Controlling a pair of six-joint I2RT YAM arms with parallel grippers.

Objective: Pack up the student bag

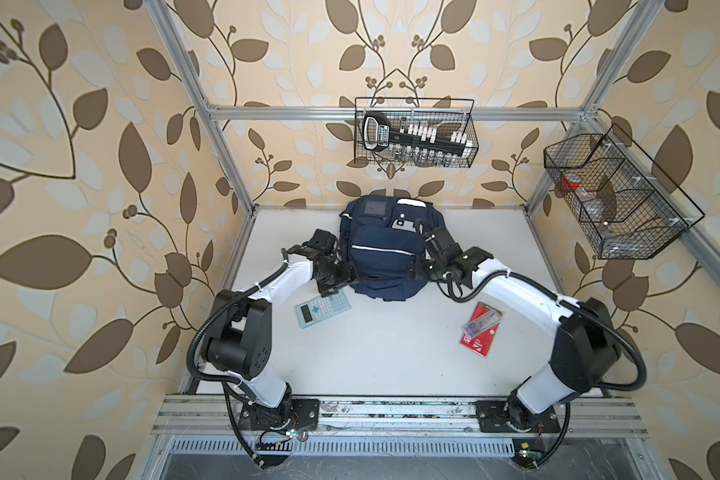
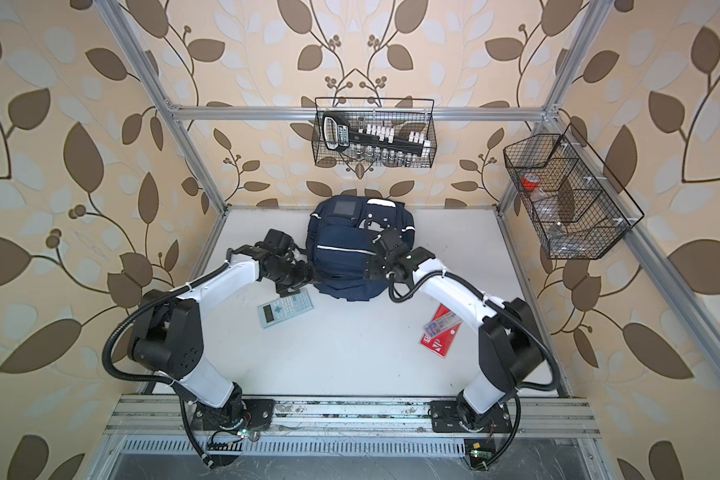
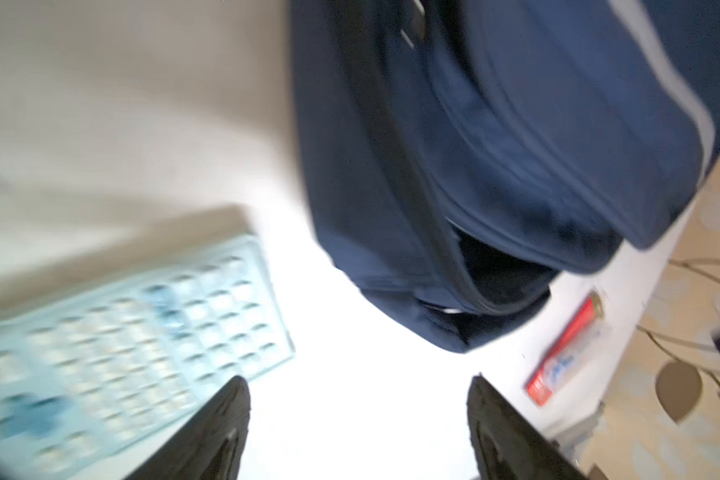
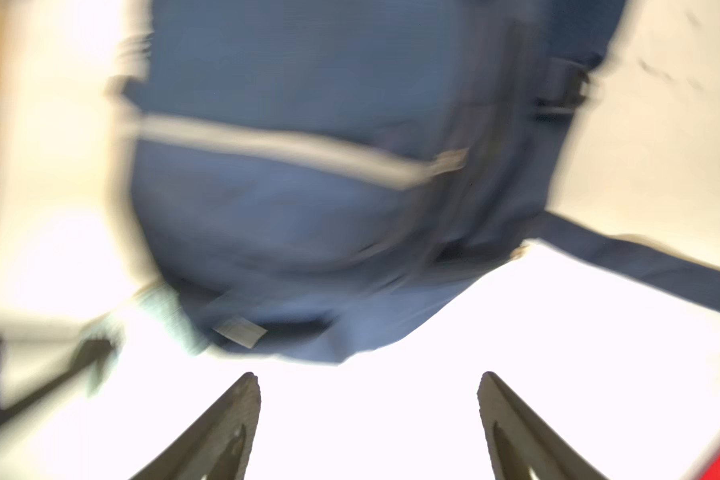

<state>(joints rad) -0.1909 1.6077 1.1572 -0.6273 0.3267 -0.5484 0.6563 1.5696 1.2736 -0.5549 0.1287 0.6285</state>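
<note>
Bag [image 1: 381, 257] navy fabric w/ white stripes, slumped on white table [image 1: 391, 353].

Cloth student bag [image 1: 385, 253] (matt weave).

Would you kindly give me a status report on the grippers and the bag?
Left gripper and right gripper open, empty. Navy-blue fabric backpack lies on white table between them. Pale-blue calculator, red flat packet on table, unpacked; nothing blocking.

Blurred navy student bag [image 4: 308, 187] ahead; right gripper [image 4: 369, 376] jaws spread over white table [image 4: 558, 353].
</note>
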